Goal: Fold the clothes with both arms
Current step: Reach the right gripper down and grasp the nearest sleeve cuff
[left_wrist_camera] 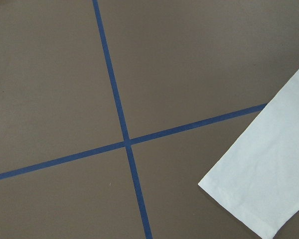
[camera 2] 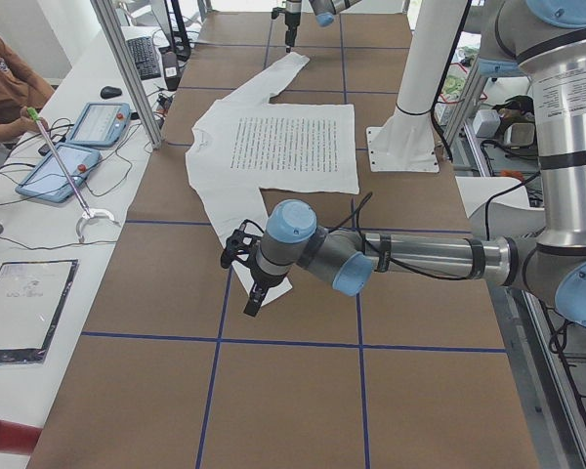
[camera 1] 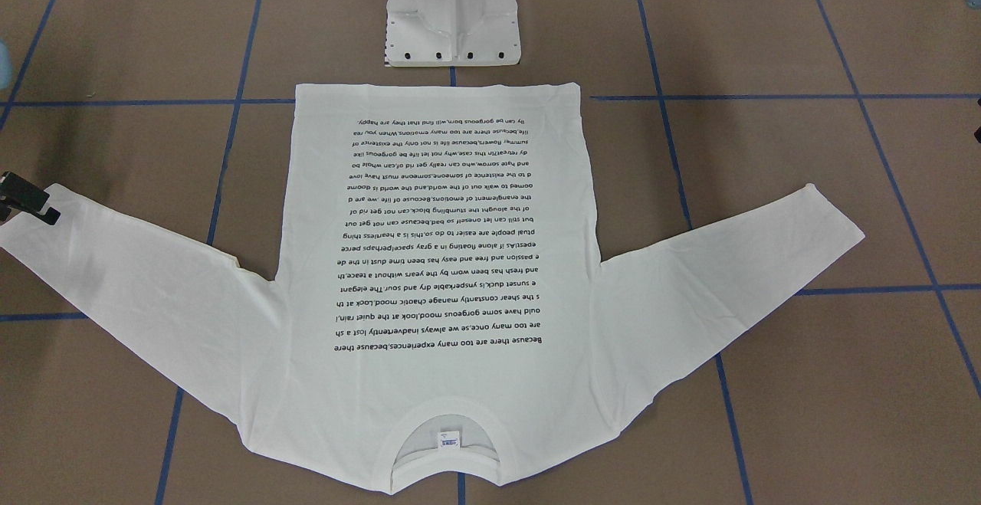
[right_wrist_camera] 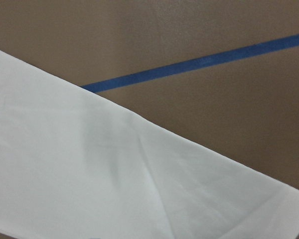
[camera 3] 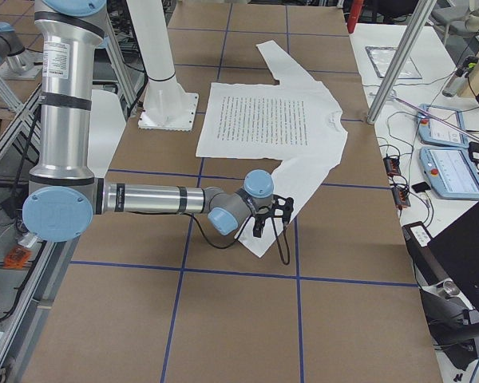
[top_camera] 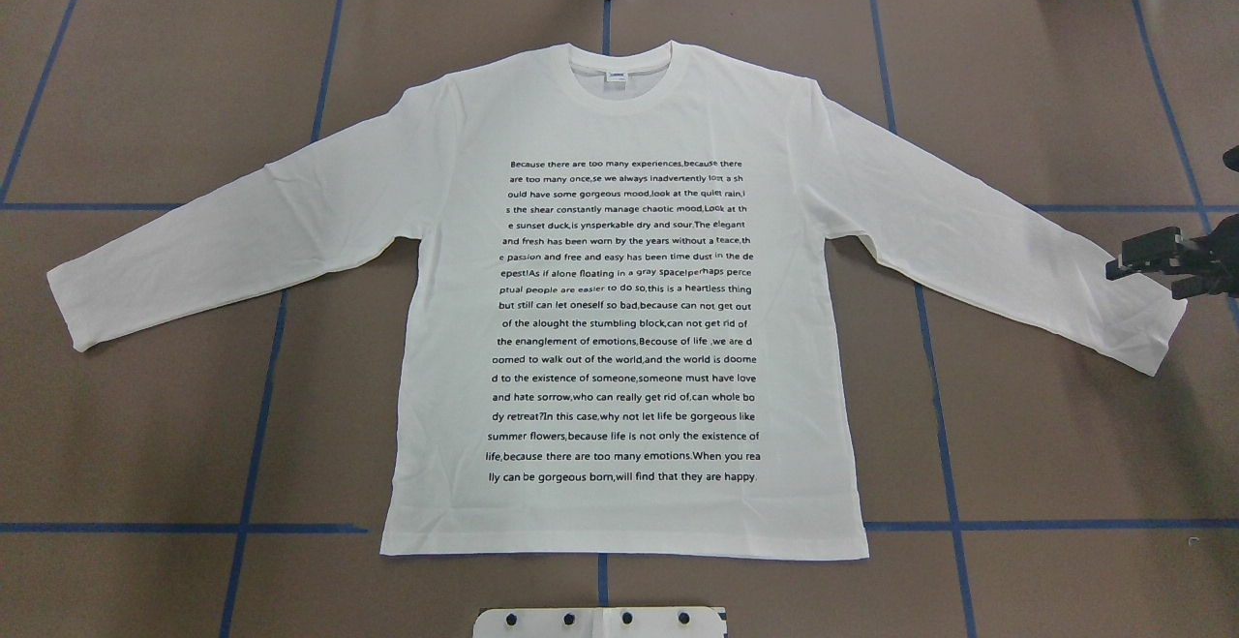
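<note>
The shirt [top_camera: 619, 328] is laid flat, print up, across the middle of the tabletop [top_camera: 145, 86]. Its collar is at the top of the overhead view and both sleeves are spread outward. The right pincer [top_camera: 1123, 263] is seen at that view's right edge, over the sleeve end, fingers apart (a wide gap shows). The left pincer [camera 2: 251, 301] is shown only low in the left side view, near the other sleeve end. It is apart too.
</note>
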Robot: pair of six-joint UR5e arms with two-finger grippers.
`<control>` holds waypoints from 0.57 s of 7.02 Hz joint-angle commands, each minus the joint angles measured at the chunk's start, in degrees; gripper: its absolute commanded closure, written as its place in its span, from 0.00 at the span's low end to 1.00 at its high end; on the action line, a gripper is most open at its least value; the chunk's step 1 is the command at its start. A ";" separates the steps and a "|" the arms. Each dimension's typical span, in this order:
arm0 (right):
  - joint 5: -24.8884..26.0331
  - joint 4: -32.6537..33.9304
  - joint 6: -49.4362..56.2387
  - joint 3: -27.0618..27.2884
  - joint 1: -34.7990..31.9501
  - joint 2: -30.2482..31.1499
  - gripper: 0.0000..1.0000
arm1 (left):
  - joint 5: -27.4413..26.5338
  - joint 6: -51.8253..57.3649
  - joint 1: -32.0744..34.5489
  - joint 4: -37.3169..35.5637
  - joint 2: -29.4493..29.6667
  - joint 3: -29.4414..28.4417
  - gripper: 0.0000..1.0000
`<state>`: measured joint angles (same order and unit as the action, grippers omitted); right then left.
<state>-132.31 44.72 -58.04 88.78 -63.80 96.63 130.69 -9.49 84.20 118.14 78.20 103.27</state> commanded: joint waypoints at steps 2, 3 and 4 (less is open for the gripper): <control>1.53 -3.50 -8.31 -3.70 0.70 3.11 0.09 | 0.00 0.00 0.00 0.07 -0.06 0.09 0.00; 1.62 -7.16 -8.67 -5.53 0.70 3.99 0.04 | 0.00 0.00 0.00 0.07 -0.06 0.18 0.00; 1.53 -10.67 -11.72 -7.81 0.78 3.91 0.11 | 0.00 0.00 0.09 0.07 -0.06 0.26 0.00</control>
<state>-130.78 37.90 -67.06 83.33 -63.08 100.15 130.69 -9.49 84.22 118.21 78.14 103.44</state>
